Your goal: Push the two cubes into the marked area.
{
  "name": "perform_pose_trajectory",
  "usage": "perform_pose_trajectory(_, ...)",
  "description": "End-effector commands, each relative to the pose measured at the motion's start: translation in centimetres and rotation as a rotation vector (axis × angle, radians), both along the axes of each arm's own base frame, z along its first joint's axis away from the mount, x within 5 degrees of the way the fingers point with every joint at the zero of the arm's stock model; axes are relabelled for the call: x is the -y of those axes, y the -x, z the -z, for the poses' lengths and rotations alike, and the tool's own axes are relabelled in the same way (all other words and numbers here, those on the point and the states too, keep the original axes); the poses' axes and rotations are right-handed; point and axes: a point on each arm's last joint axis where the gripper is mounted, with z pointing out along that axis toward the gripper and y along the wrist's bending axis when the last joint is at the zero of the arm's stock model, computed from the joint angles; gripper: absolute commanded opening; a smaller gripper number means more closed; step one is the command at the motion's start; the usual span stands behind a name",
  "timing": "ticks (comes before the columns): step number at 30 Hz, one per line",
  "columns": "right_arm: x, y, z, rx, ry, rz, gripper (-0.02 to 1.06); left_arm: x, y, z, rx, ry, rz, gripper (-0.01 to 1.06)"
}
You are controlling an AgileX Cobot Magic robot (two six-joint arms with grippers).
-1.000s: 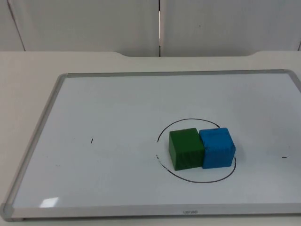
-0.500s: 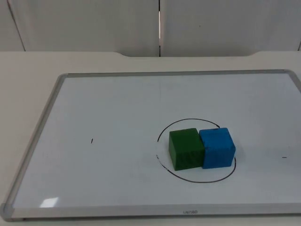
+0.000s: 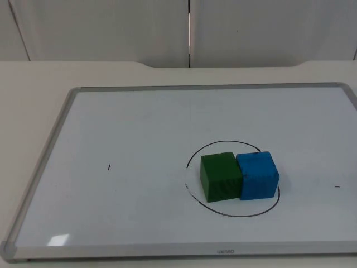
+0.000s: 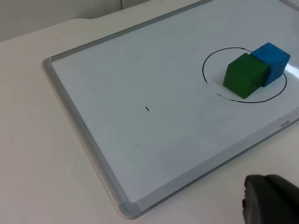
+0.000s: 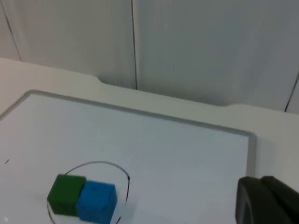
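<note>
A green cube (image 3: 220,176) and a blue cube (image 3: 257,176) sit side by side, touching, inside a black drawn circle (image 3: 192,153) on the whiteboard (image 3: 128,128). The green one is on the left; the blue one's right side reaches the circle's line. Both cubes also appear in the left wrist view, green cube (image 4: 245,75) and blue cube (image 4: 273,61), and in the right wrist view, green cube (image 5: 67,194) and blue cube (image 5: 97,200). My left gripper (image 4: 271,199) hangs off the board past its near edge. My right gripper (image 5: 267,200) hangs well back to the cubes' right. My left arm waits and my right arm is moving, both away from the cubes.
The whiteboard has a raised grey frame (image 3: 44,162) all round and lies on the white table (image 3: 28,95). A short black mark (image 3: 109,167) is on the board's left half and another small mark (image 3: 337,186) at the right. The grey partition wall (image 3: 111,28) stands behind.
</note>
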Motion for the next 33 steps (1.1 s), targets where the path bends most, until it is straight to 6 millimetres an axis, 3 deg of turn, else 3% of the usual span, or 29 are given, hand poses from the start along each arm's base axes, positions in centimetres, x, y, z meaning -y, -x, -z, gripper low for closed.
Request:
perform_pose_trajectory(1, 0.4, 1.4, 0.5, -0.03, -0.001, -0.015, 0.0, 0.0, 0.0, 0.0, 0.007, 0.012, 0.003, 0.0)
perform_pose_trajectory(6, 0.9, 4.5, 1.7, -0.09, 0.013, -0.088, 0.0, 0.0, 0.0, 0.0, 0.007, 0.012, 0.003, 0.0)
perform_pose_trajectory(14, 1.7, 7.1, 3.1, -0.101, 0.034, -0.123, 0.0, 0.0, 0.0, 0.0, 0.007, 0.012, 0.003, 0.0)
perform_pose_trajectory(20, 1.6, 6.7, 5.4, -0.156, 0.056, -0.114, 0.0, 0.0, 0.0, 0.0, 0.007, 0.012, 0.003, 0.0)
perform_pose_trajectory(33, 1.9, 6.6, 5.3, -0.159, 0.038, -0.075, 0.0, 0.0, 0.0, 0.0, 0.009, 0.008, 0.005, 0.0)
